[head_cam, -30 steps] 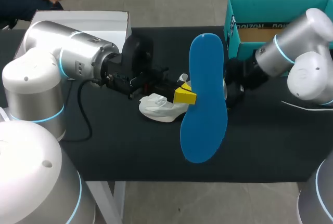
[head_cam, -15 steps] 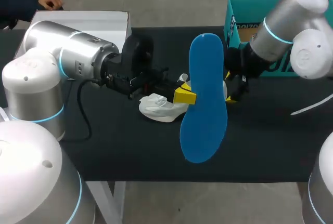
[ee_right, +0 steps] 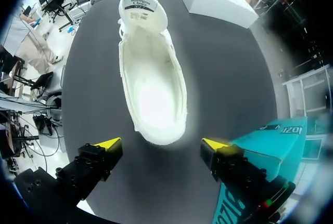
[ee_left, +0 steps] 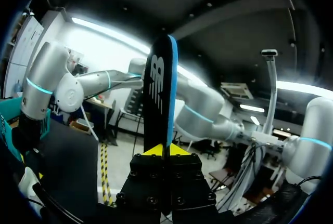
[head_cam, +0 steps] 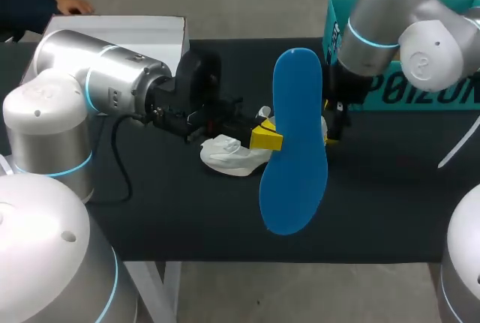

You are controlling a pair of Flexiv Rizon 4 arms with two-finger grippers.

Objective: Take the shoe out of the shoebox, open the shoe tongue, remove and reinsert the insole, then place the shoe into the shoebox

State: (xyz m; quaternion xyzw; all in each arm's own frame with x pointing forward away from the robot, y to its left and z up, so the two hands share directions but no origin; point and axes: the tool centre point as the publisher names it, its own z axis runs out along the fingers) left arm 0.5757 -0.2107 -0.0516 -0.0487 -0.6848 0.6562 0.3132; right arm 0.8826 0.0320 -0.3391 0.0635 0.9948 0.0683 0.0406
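Note:
My left gripper (head_cam: 264, 137) is shut on the edge of a blue insole (head_cam: 294, 151) and holds it up above the table; in the left wrist view the insole (ee_left: 160, 89) stands edge-on from the shut yellow tips (ee_left: 165, 150). Under it, on the black table, lies the white shoe (head_cam: 229, 155), partly hidden in the head view. My right gripper (head_cam: 334, 127) hangs over the shoe's heel end. In the right wrist view that gripper (ee_right: 160, 144) is open, nothing between its fingers, and the shoe (ee_right: 153, 78) lies below with its tongue folded back and its inside bare.
The teal shoebox (head_cam: 337, 38) stands open at the table's back right, close beside my right arm and right gripper (ee_right: 270, 146). A white box lid (head_cam: 120, 27) lies at the back left. Bare black table surface (head_cam: 390, 188) stretches in front of the shoe.
My right arm has swung upward and in toward the shoe, so its gripper now points down over the heel end. The left arm and the insole have kept still.

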